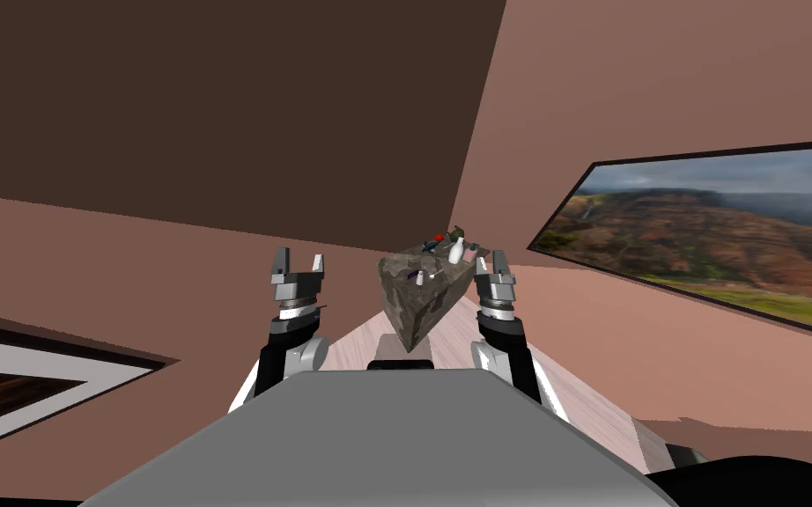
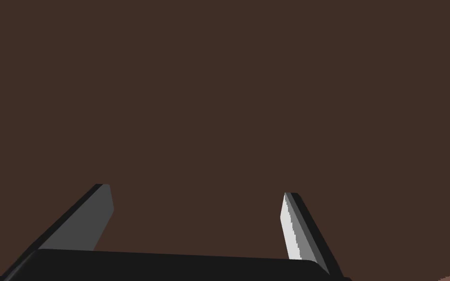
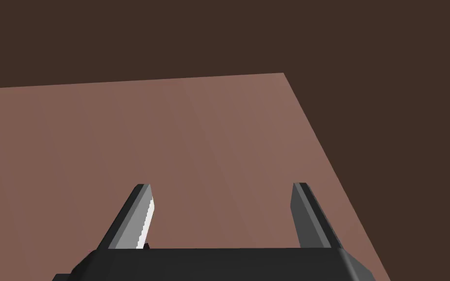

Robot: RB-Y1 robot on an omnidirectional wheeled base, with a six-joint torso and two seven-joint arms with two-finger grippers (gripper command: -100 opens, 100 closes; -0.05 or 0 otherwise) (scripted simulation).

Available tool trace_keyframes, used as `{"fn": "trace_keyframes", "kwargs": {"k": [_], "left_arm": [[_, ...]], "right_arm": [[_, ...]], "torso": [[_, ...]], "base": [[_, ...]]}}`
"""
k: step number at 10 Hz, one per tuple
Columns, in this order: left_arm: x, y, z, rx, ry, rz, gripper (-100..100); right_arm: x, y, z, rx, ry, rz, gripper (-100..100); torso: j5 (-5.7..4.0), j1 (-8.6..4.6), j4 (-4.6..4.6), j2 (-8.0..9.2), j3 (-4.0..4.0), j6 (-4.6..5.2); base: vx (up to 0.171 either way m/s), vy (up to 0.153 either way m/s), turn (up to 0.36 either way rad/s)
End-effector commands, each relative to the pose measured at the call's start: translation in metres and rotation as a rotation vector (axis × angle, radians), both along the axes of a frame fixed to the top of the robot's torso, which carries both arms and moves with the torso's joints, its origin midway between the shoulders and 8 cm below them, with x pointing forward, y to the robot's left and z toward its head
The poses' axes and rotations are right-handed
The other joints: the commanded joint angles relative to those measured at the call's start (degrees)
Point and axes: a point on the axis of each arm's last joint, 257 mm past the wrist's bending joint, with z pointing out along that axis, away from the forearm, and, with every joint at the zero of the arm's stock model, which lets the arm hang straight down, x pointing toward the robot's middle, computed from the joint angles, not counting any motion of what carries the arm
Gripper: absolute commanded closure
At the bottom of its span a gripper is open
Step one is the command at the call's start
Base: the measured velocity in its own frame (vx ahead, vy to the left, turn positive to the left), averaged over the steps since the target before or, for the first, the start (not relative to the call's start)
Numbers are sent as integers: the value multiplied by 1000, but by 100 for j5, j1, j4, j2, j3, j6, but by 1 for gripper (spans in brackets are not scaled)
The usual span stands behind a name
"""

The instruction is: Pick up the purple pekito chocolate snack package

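table (image 1: 413,308): mottled stone, rough | floor (image 1: 598,405): pale wood planks | wall (image 1: 660,88): matt

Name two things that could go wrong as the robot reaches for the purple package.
The purple package lies crowded beside a small white item and a white bottle on the stone-patterned table; a reach could knock those. The left claw and right claw, both open, point away from it, so reaching may need big turns.

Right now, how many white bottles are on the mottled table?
2: a tall white bottle further back on the table, a small white bottle near its front edge; clutter may hide more.
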Motion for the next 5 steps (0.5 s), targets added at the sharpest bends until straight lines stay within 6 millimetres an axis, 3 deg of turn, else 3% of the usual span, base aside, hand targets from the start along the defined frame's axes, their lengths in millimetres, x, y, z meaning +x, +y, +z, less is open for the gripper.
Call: {"fn": "trace_keyframes", "kwargs": {"k": [1,5], "left_arm": [[0,0,0,0,0,0,0],[0,0,0,0,0,0,0]], "right_arm": [[-3,-3,2,14,-10,14,-100],[-14,-18,9,71,-52,45,-100]], "torso": [[0,0,0,0,0,0],[9,38,0,-2,-1,0]], "base": [[0,36,70],[0,98,74]]}}
